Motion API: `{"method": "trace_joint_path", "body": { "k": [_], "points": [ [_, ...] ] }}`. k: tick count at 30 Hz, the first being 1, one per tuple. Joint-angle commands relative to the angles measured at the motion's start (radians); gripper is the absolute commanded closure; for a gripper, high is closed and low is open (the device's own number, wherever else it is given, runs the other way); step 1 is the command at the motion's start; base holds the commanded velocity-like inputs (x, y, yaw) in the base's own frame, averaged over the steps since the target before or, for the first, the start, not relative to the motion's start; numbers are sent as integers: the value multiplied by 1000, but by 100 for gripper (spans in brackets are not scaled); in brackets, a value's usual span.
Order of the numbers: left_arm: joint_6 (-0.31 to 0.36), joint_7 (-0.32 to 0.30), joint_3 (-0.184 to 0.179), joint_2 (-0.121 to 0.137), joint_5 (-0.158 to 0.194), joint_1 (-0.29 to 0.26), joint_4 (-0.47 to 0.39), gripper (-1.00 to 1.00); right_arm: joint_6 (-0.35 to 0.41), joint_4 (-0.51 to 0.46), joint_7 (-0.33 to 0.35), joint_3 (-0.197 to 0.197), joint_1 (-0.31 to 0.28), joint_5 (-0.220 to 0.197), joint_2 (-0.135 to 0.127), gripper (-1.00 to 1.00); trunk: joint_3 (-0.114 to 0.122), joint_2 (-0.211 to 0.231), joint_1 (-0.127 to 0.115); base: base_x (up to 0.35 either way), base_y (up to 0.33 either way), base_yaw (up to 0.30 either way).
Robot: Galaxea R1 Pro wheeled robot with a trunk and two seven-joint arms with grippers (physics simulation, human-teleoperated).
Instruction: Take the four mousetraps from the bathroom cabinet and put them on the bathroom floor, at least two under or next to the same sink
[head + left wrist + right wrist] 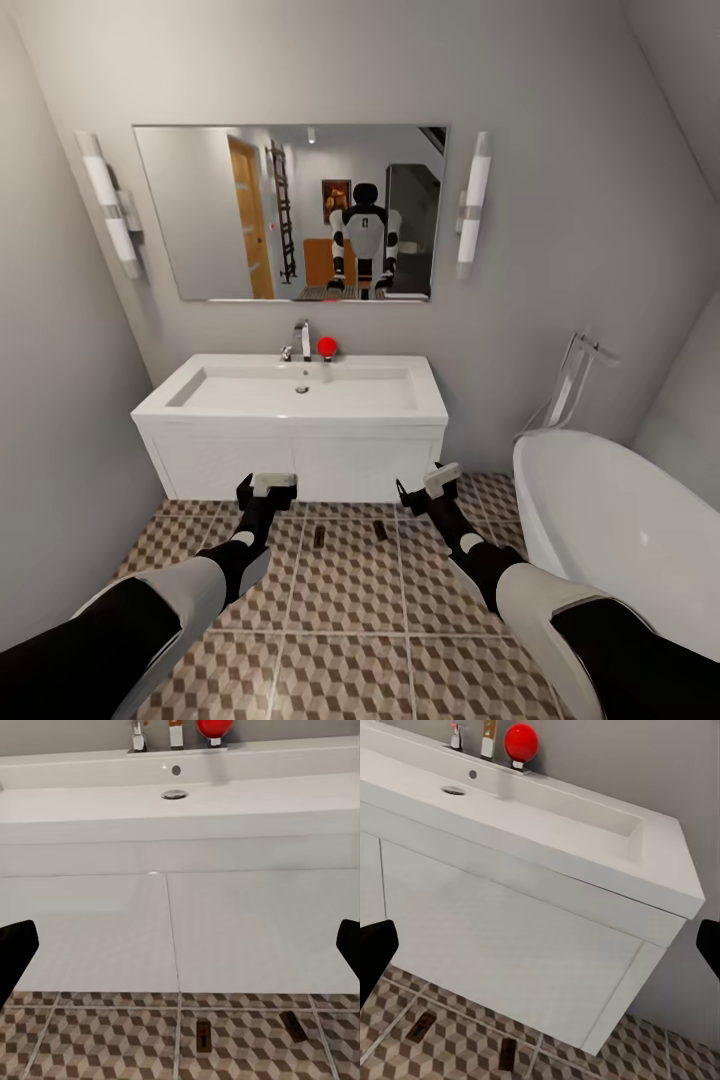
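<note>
Two mousetraps lie on the cube-patterned bathroom floor (330, 620), just in front of the white vanity: one (319, 536) and another (381, 529) to its right. The left wrist view shows the same pair, one mousetrap (202, 1035) and the other (292, 1026); so does the right wrist view, one mousetrap (421, 1026) and the other (508, 1054). The sink (300, 390) with its chrome tap (303, 340) stands straight ahead. My left gripper (268, 487) and right gripper (432, 485) hover low before the vanity front. Both are open, with nothing between the fingers (15, 952) (375, 952). The cabinet is in direct view.
A white bathtub (620, 530) fills the right side, with a floor tap (575, 380) behind it. A red ball-shaped object (327, 347) sits beside the sink tap. Above hangs a mirror (200, 210) reflecting the robot, flanked by wall lights. Grey walls close in on both sides.
</note>
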Motion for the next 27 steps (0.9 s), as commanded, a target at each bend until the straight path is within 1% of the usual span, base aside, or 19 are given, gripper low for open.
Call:
{"method": "trace_joint_path", "body": {
  "k": [1, 6, 11, 16, 17, 21, 22, 25, 27],
  "points": [
    [-5, 5, -8, -1, 2, -2, 4, -100, -3, 1, -5, -2, -1, 9, 0, -100, -1, -2, 1, 0, 0, 0],
    [-5, 2, -8, -1, 2, -1, 4, -100, -3, 2, -6, -2, 4, 10, 0, -100, 2, -2, 1, 0, 0, 0],
    [-5, 2, -8, 0, 2, 3, 5, -100, -3, 1, -6, -3, 31, 11, 0, -100, 3, -2, 1, 0, 0, 0],
    [-5, 1, -8, 2, 2, 40, 5, -100, -3, 2, -7, -3, 71, 12, -4, -100, 3, -2, 1, 0, 0, 0],
    [-5, 1, -8, 3, 2, 55, 5, -100, -3, 2, -8, -2, 89, 12, -5, -100, 3, -2, 1, 0, 0, 0],
    [-5, 1, -8, 6, 2, 86, 7, -100, -3, 1, -7, -2, 130, 12, -8, -100, 3, -2, 1, 0, 0, 0],
    [-5, 1, -8, 7, 2, 104, 8, -100, -3, 2, -7, -2, 149, 12, -9, -100, 3, -2, 1, 0, 0, 0],
    [-5, 1, -8, 9, 2, 133, 8, -100, -3, 2, -7, -2, 177, 12, -9, -100, 3, -2, 1, 0, 0, 0],
    [-5, 1, -8, 12, 2, 156, 8, -100, -3, 3, -7, -2, 209, 12, -10, -100, 3, -2, 1, 0, 0, 0]
  ]
}}
